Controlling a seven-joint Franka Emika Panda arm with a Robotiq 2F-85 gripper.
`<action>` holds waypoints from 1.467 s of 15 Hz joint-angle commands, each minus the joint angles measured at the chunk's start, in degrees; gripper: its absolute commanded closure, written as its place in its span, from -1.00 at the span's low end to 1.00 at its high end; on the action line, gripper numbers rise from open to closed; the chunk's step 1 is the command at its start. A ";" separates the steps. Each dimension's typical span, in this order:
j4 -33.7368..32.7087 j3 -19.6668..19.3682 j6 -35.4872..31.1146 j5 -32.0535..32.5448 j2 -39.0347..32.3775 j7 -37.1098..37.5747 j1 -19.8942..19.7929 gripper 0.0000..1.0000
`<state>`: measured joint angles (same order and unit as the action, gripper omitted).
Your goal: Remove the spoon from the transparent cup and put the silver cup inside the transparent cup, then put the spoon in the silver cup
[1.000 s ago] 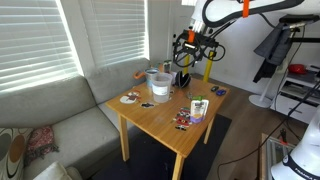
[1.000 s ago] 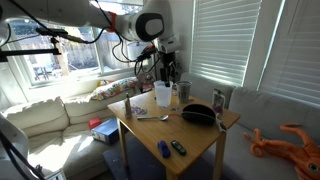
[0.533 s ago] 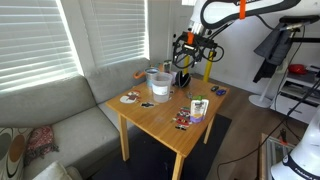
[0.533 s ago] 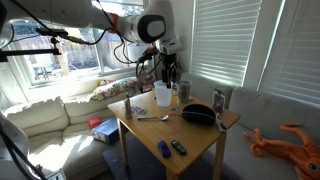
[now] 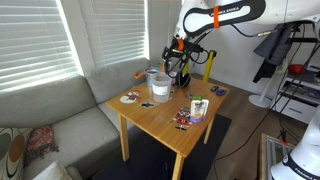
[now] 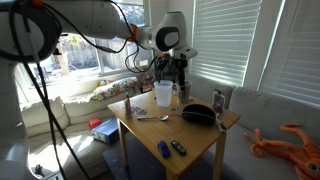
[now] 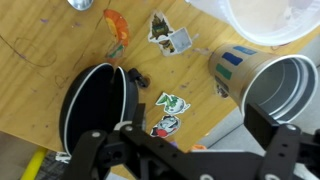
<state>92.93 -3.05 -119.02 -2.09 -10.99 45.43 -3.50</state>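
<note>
The transparent cup [image 5: 159,86] stands near the table's far side; it also shows in the exterior view [image 6: 163,94] and at the wrist view's top right [image 7: 270,20]. The silver cup [image 7: 285,95] stands right beside it, upright and empty, and shows small in an exterior view [image 6: 180,92]. A spoon [image 6: 146,117] lies flat on the table in front of the transparent cup. My gripper [image 7: 185,140] is open and empty. It hangs above the table between the silver cup and a black case, as both exterior views show [image 5: 178,68] [image 6: 180,74].
The black case [image 7: 95,105] [image 6: 198,113] sits next to the cups. A small purple-labelled container [image 5: 198,108] stands near the table edge. Stickers [image 7: 165,110] and small items [image 6: 170,148] lie on the wooden table [image 5: 165,125]. A sofa [image 5: 60,115] borders the table.
The arm has swung across and lowered toward the cups, so the gripper now hangs over the silver cup and the black case. The cups and the spoon have not moved.
</note>
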 commanded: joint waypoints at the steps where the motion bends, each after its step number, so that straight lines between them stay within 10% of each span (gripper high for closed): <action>1: -7.60 0.13 1.72 -3.89 -5.55 -5.27 0.23 -1.00; 7: -14.04 0.06 4.29 -7.67 -11.72 -5.03 0.61 -0.93; 8: -15.03 -0.16 4.83 -7.53 -12.67 -4.09 0.90 -0.54; 17: -21.18 -0.30 9.34 -7.99 -17.37 -3.58 0.89 0.63; 22: -22.73 -0.57 11.19 -7.98 -17.03 -2.65 0.89 1.00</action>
<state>73.56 -3.10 -110.37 -8.66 -27.04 41.55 -2.80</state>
